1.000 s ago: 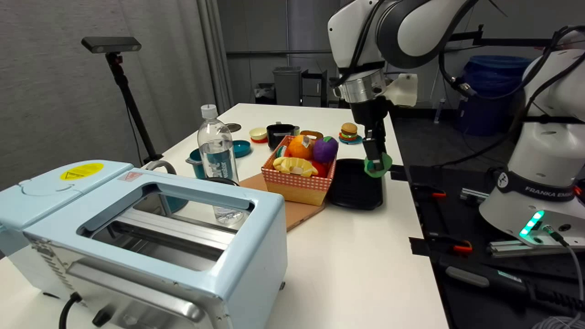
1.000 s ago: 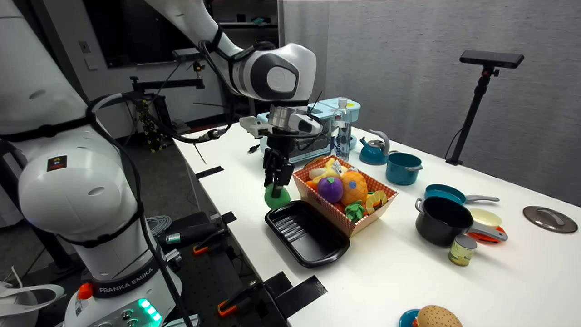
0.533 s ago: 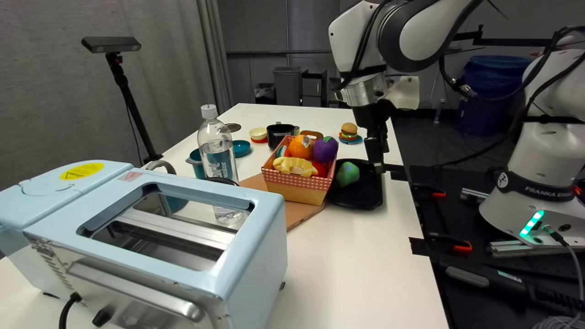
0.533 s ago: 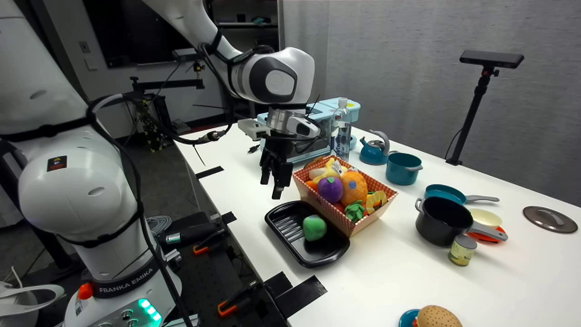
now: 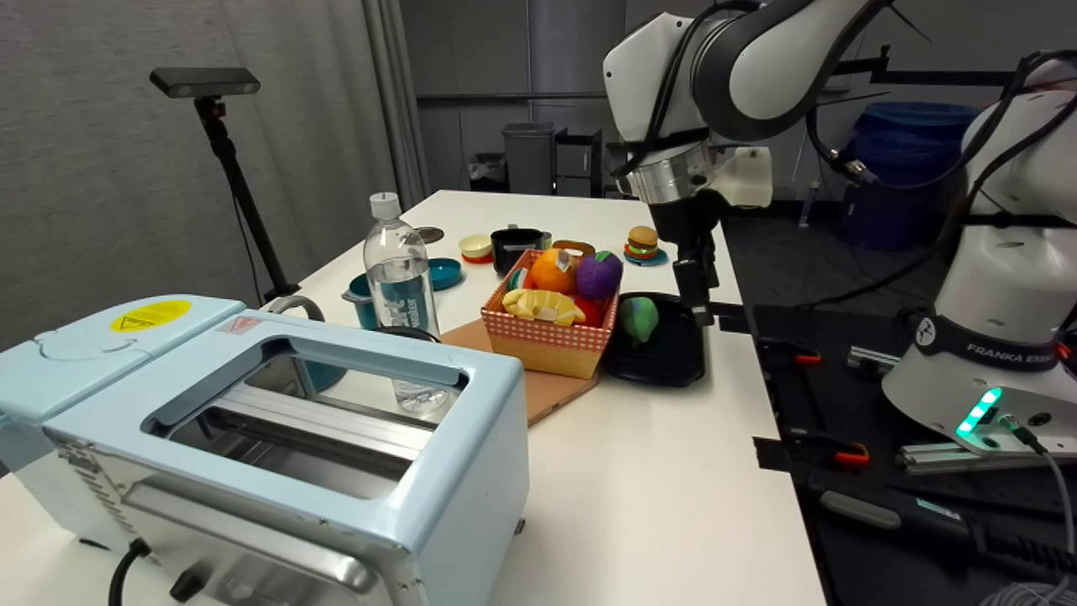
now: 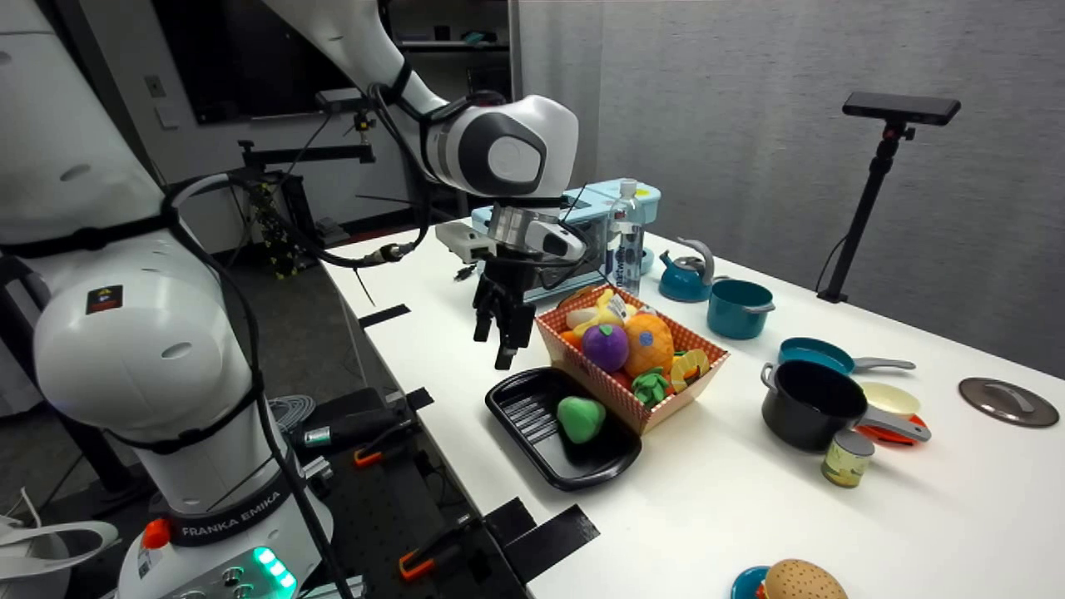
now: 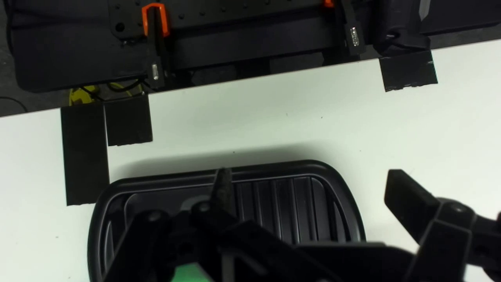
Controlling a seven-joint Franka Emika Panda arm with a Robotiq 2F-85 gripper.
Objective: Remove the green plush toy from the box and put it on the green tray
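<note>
Turned a little since half a second ago, the green plush toy (image 6: 581, 418) sits loose on the black tray (image 6: 531, 420), lower than the jaws; a second ago the gripper (image 7: 309, 178) was clasping it by the tray's edge. Now the jaws stand wide apart and have hardly changed height. In the wrist view a patch of the toy's green peeps out beneath the linkage of one jaw, off to the side of the gap. It is roundish, so its long axis is hard to pin down, but in an exterior view it looks taller than wide and seems to taper toward the pale blue appliance (image 5: 475, 471).

The tray shows behind that same jaw, with the white table (image 7: 250, 117) behind the other. Past the toy from the jaws, just beside the tray, the box (image 5: 543, 360) holds a purple toy (image 6: 605, 347) and an orange toy (image 6: 649, 337), among others.

Well apart from the jaws stands a clear bottle (image 5: 408, 307); I can make out "water" on its label, with "rt" above. On the appliance, a yellow oval sticker (image 5: 151, 316) shows a triangle, its print too small for me. Away from the jaws, around the robot's base (image 6: 179, 474), a dark band (image 6: 233, 516) reads FRANKA EMIKA.
</note>
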